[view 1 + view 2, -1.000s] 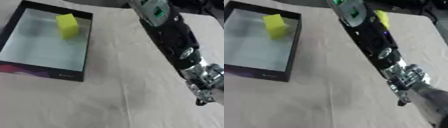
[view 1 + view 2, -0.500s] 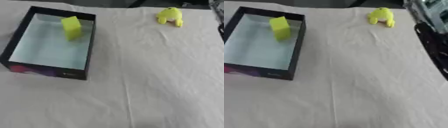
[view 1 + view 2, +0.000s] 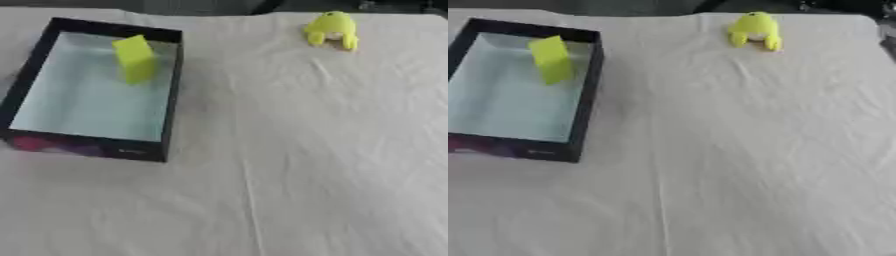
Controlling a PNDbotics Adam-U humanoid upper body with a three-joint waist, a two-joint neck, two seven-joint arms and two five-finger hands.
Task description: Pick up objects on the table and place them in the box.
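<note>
The table (image 3: 332, 150), covered in a creased white cloth, carries a black-walled rectangular box with a pale floor (image 3: 173, 90) at left. A yellow-green rectangular block (image 3: 135, 57) stands inside the box near its far wall. A small yellow-green rounded toy with stubby legs (image 3: 332, 29) sits on the cloth at the far edge, well apart from the box; neither hand appears, so their state cannot be told.

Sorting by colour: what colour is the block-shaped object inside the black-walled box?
Yellow-green block, clearest in the left eye view.

I could read no text anywhere. The black rectangular box (image 3: 168, 90) with the pale lining carried a small light mark on its near outer wall, too blurred to read.
</note>
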